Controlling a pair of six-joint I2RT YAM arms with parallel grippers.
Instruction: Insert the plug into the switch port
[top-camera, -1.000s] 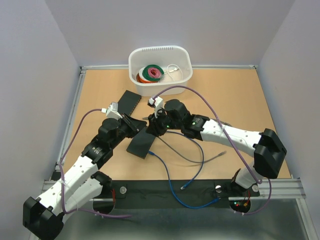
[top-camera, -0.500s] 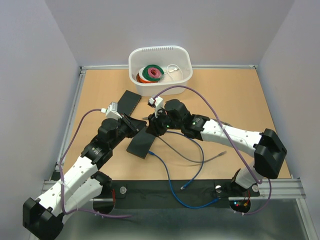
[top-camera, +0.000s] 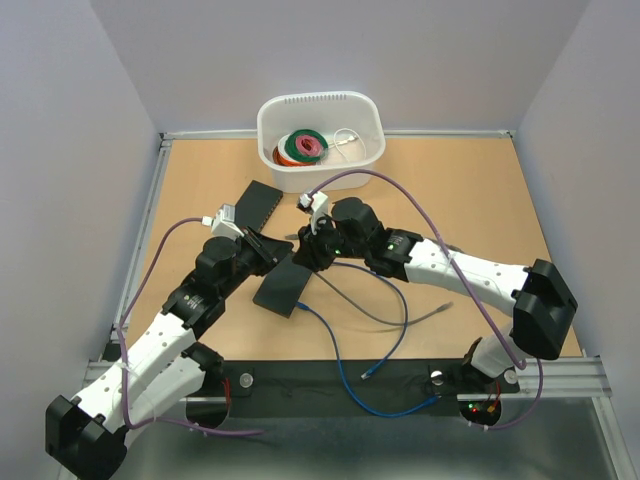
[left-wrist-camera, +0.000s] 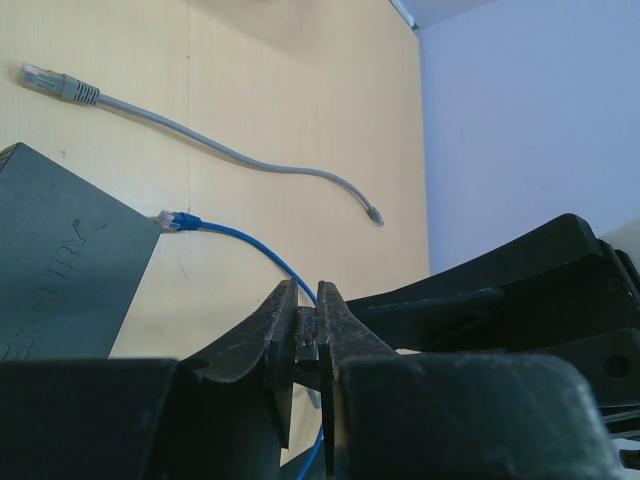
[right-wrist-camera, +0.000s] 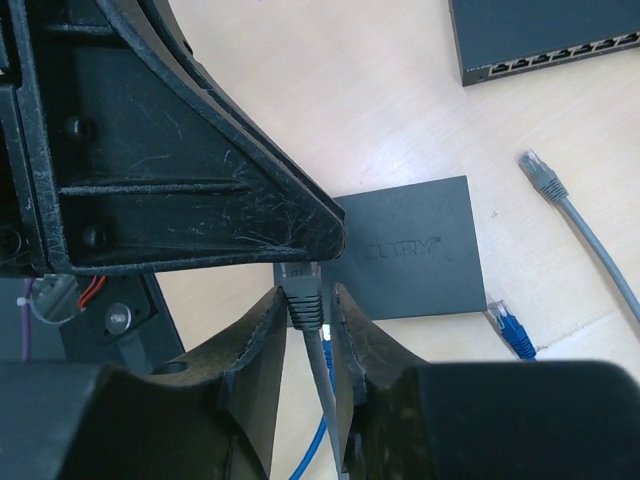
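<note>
A flat black switch lies on the table, also seen in the left wrist view and the right wrist view. Both grippers meet high above its far end. My right gripper is closing on the ribbed boot of a grey plug, whose cable runs back between the fingers. The plug's tip is hidden under the left gripper's finger. My left gripper is shut on a small dark ribbed piece, apparently the same plug. In the top view, the left gripper and the right gripper nearly touch.
A second black switch lies further back, ports showing. A blue plug lies at the near switch's corner. A loose grey plug and cables trail to the front right. A white bin holds tape rolls at the back.
The right arm's rear link has shifted slightly right. Both grippers stay together over the switch.
</note>
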